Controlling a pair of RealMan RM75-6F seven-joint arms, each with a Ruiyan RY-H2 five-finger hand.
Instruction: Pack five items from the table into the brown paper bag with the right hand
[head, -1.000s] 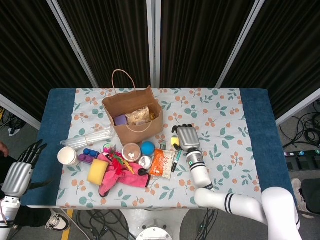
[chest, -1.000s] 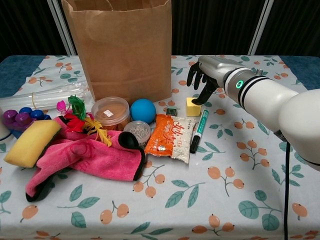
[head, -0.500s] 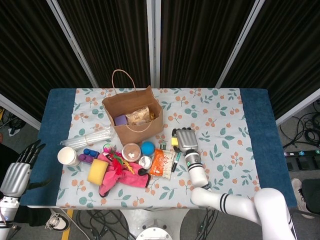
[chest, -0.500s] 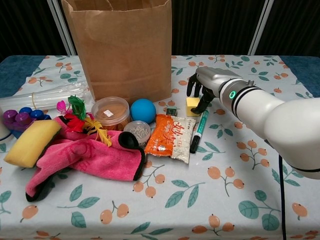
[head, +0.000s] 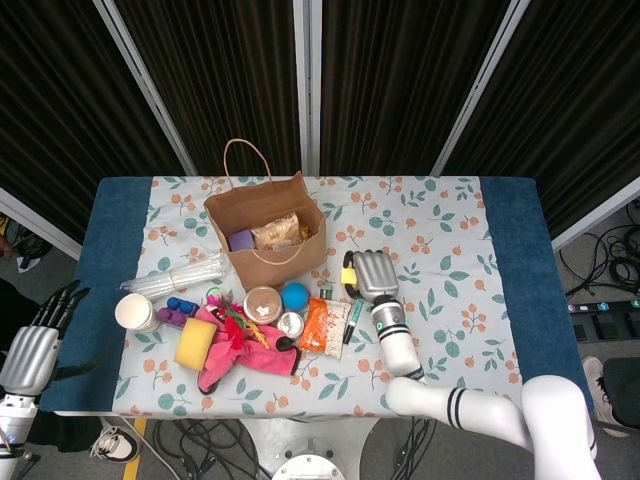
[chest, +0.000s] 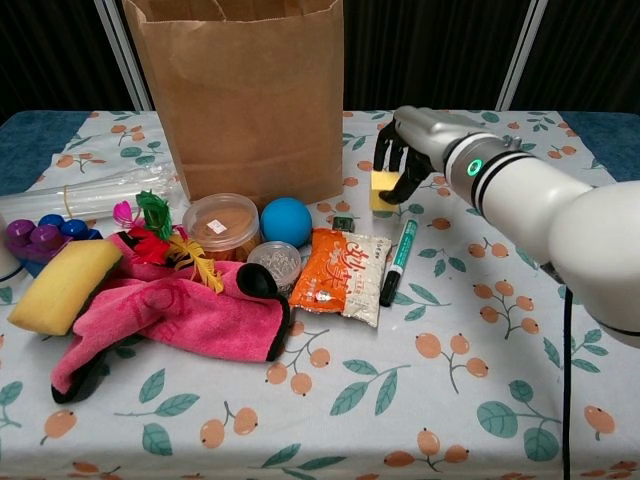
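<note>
Well off to the left of everything, the left hand (head: 30, 352) hung beside the table edge, holding nothing, its fingers straight and slightly spread. Far to the left of the right hand lay a white paper cup (head: 135, 312), a bundle of clear straws (head: 185, 277) and some purple and blue beads (chest: 38, 232). Closer in sat a yellow sponge (chest: 62, 284) on a pink cloth (chest: 190, 315), with red and green feathers (chest: 165, 235) on top. Next came a round tub with a clear lid (chest: 220, 226), a small jar of metal bits (chest: 275, 263) and a blue ball (chest: 286, 221). Behind these, to the left of the right hand and further back, stood the brown paper bag (chest: 243, 95), open at the top; the head view showed a purple item (head: 241, 240) and a snack packet (head: 277, 233) already inside. Just left of and nearer than the right hand lay an orange packet (chest: 343, 273), and a green marker (chest: 397, 261) lay on the table just below the hand. The right hand (chest: 405, 150) pinched a small yellow cube (chest: 384, 189) between thumb and fingers, lifted just clear of the floral tablecloth (chest: 470, 330), to the right of the bag.
</note>
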